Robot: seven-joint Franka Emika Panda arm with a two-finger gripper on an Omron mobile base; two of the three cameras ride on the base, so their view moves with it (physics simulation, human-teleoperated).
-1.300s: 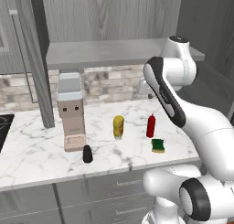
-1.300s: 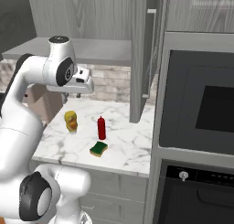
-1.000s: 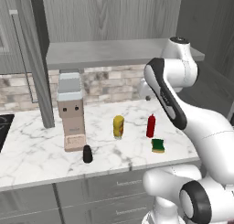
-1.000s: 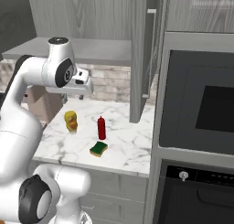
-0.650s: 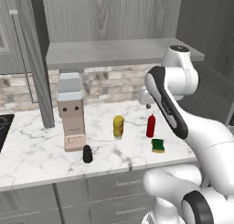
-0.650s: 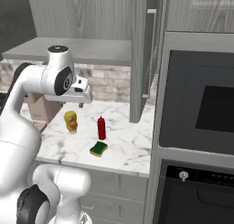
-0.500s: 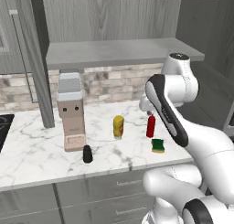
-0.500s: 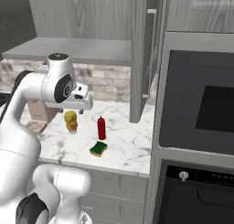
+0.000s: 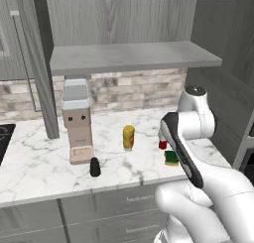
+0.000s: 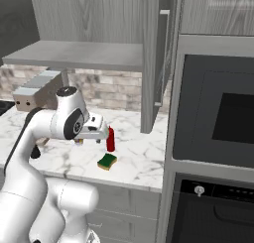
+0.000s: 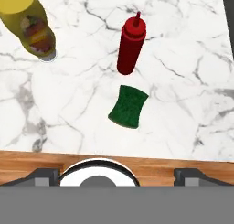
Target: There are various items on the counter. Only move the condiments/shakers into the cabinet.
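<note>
The slim red bottle (image 11: 130, 47) stands upright on the white marble counter (image 11: 183, 104), with the green sponge (image 11: 129, 105) lying just in front of it. The yellow bottle (image 11: 29, 26) stands off to its left. My gripper (image 11: 117, 175) hovers above the sponge and red bottle, looking down, open wide with nothing between its tips. From the right base view my gripper (image 10: 100, 137) hangs right beside the red bottle (image 10: 110, 139), above the sponge (image 10: 107, 161). The black shaker (image 9: 94, 167) stands near the counter's front, before the tall beige appliance (image 9: 77, 120). The cabinet's shelf board (image 9: 129, 56) is bare.
An open cabinet door (image 10: 151, 63) hangs down right of the shelf, another (image 9: 37, 63) at its left. A built-in oven tower (image 10: 218, 123) bounds the counter on the right. A cooktop corner (image 9: 2, 138) lies far left. A brick backsplash (image 9: 134, 91) runs behind.
The arm has come down from shelf height to just above the counter by the red bottle. The jaws have spread a little wider. The items have not moved.
</note>
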